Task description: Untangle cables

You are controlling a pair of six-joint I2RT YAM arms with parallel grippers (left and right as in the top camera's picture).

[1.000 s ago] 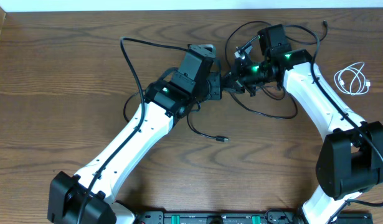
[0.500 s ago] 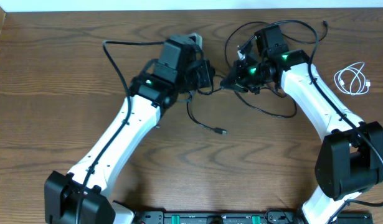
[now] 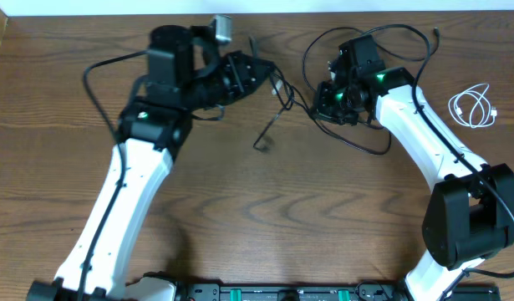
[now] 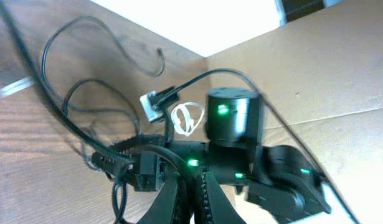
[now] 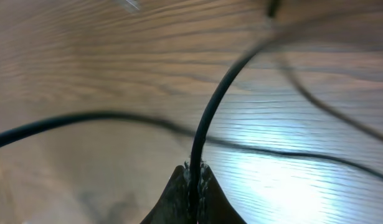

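A brown wooden table [image 3: 240,209] seen from overhead, where two white-and-black robot arms work at a tangle of cables. The left arm [image 3: 131,176] has swung away from the middle of the table over the past second and now reaches toward 11 o'clock, its wrist much closer to the far edge than before. The right arm [image 3: 424,134] has hardly shifted and keeps its wrist near 1 o'clock.

The black cord [image 3: 272,127] is strung between the two arms. With the left arm's retreat, the gap between the grippers has widened. The cord's loose plug end, which lay near the table's centre a second ago, has been dragged a little up and to the left. A large loop of the cord still arcs around the right wrist. The white cord [image 3: 474,107] sits coiled on its own at 2 o'clock, well apart from the black one and unmoved.

The left gripper [image 3: 273,79] has its jaws pressed together. The left wrist view shows the left gripper [image 4: 192,199] closed, the black cord [image 4: 79,134] running out from it, and the white cord [image 4: 186,118] small in the distance. The right gripper [image 3: 319,99] also has its jaws pressed together. In the right wrist view the right gripper [image 5: 194,186] pinches the black cord [image 5: 210,112], which rises straight out from between the tips.
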